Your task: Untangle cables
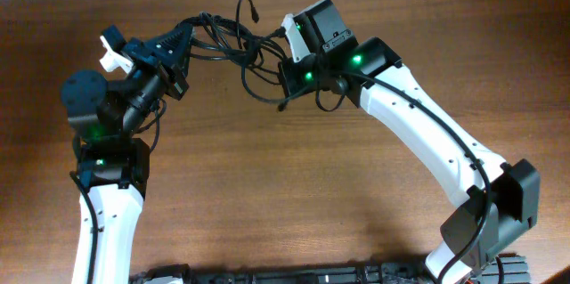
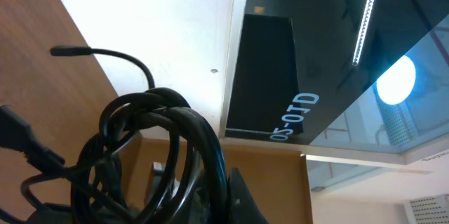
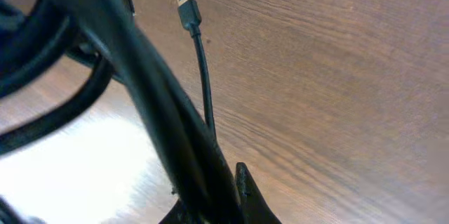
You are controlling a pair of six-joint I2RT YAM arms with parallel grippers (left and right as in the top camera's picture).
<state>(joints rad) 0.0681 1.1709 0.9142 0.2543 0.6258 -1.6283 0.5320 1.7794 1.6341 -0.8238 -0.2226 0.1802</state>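
**Cables** (image 1: 227, 39): several thin black cords, bunched into a loose snarl of loops. Strung between the two pincers, over the table (image 1: 294, 186). Thickest just beside the left pincer (image 1: 184, 36), thinning to a few strands toward the right pincer (image 1: 285, 68).

**Loose ends, overhead view:**
- One plugged end (image 1: 252, 5) curling out beyond the snarl, on the far side from both arms.
- One strand drooping below the right pincer, tip (image 1: 281, 106) just past the fingers.

**Left pincer:** pressed together, pinching one side of the cables.
- Wrist view: fat coil of cords arching up and over from between the fingers.
- Black plug (image 2: 66, 50) poking sideways on a bent cord, well clear of the fingertips.
- Second plug (image 2: 14, 129) at the picture's left edge, level with the coil.

**Right pincer:** pressed together, pinching the other side of the cables.
- Wrist view: a sheaf of strands running diagonally up from beside one dark finger (image 3: 249, 196).
- Single cord standing apart from the sheaf, ending in a USB plug (image 3: 186, 6) with a bright metal tip, well beyond the fingertips.

**Table:** brown wood grain, glare patch under the right pincer.

**Behind the left pincer:** white wall, dark glossy panel (image 2: 266, 76) with pale lettering, round glowing lamp (image 2: 396, 80).
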